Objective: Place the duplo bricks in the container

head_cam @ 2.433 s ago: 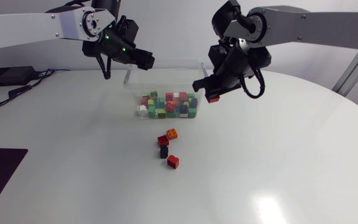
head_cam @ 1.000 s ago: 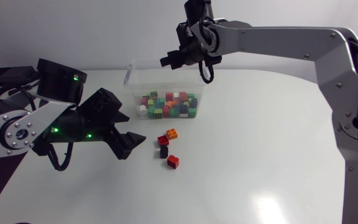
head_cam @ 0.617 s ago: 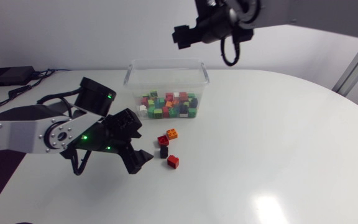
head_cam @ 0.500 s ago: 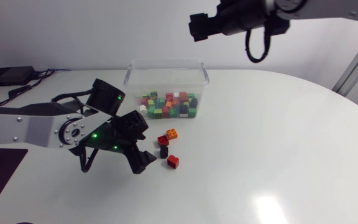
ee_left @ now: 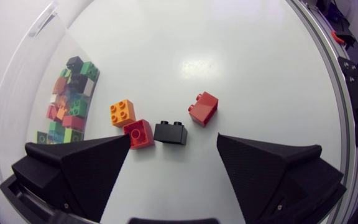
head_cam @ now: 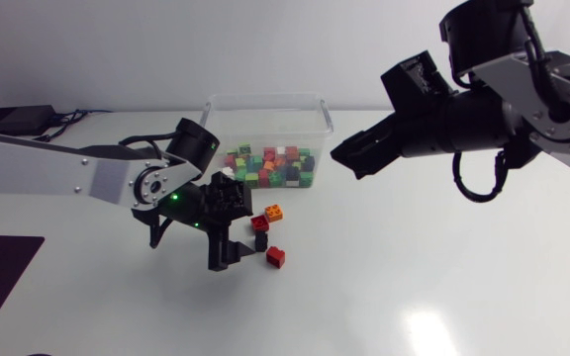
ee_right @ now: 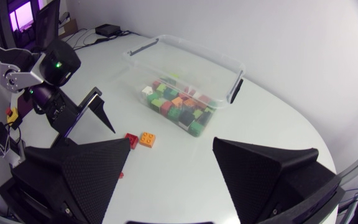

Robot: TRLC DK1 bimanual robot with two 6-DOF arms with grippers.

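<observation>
White table (head_cam: 414, 277). Left claw (ee_left: 173, 138) released, fingers spread wide, low over the surface. Just ahead of the gap, a black brick (ee_left: 170, 132), with a red brick (ee_left: 140, 134) right beside it near one fingertip. Slightly farther ahead, an orange brick (ee_left: 122, 112) and a second red brick (ee_left: 203, 108). Beyond and off to one side, a clear container (ee_left: 17, 93) holding many coloured bricks. Right claw (head_cam: 349, 158) also released, empty, raised well apart.

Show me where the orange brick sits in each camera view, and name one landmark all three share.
Head view: orange brick just before the container, beside a red brick.
Left wrist view: orange brick ahead of the left gripper, beside that red brick.
Right wrist view: orange brick ahead of the right gripper, short of the container.
Shared landmark: the clear container of bricks.
</observation>
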